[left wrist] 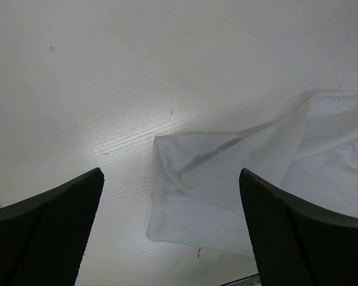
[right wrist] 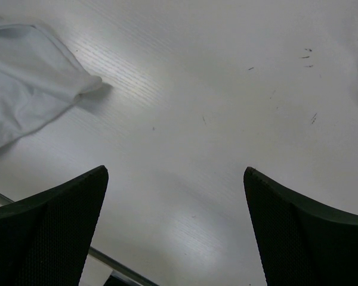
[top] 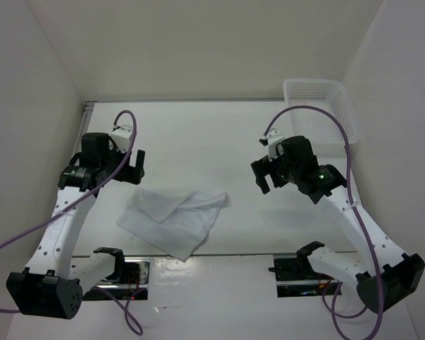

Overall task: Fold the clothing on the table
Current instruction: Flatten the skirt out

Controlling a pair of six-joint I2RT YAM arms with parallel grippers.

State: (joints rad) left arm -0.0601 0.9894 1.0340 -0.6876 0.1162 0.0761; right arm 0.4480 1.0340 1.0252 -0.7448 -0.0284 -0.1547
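1. At the near edge of the table [top: 219, 134], the two arm bases sit side by side, with purple cables [top: 361, 212] looping off each arm.
2. Just beyond the bases, left of the middle, lies the clothing [top: 173, 219]. It is a thin white piece resting flat on the tabletop, rumpled, with one layer turned over another and soft creases across it. One corner points toward the near edge and another reaches right toward the centre.
3. The left gripper [top: 133, 167] hovers by the far-left corner of the clothing. Its fingers [left wrist: 53, 226] are spread wide with nothing between them. In the left wrist view, a folded edge of the fabric lies on the table below the gap.
4. The right gripper [top: 262, 178] hangs over bare table, well to the right of the clothing. Its fingers [right wrist: 304, 232] also stand wide apart and hold nothing. The right wrist view catches only one corner of the fabric, off to the side.
5. In the far right corner stands a white mesh basket [top: 317, 106].
6. A thin metal rail [top: 184, 101] runs along the far edge.
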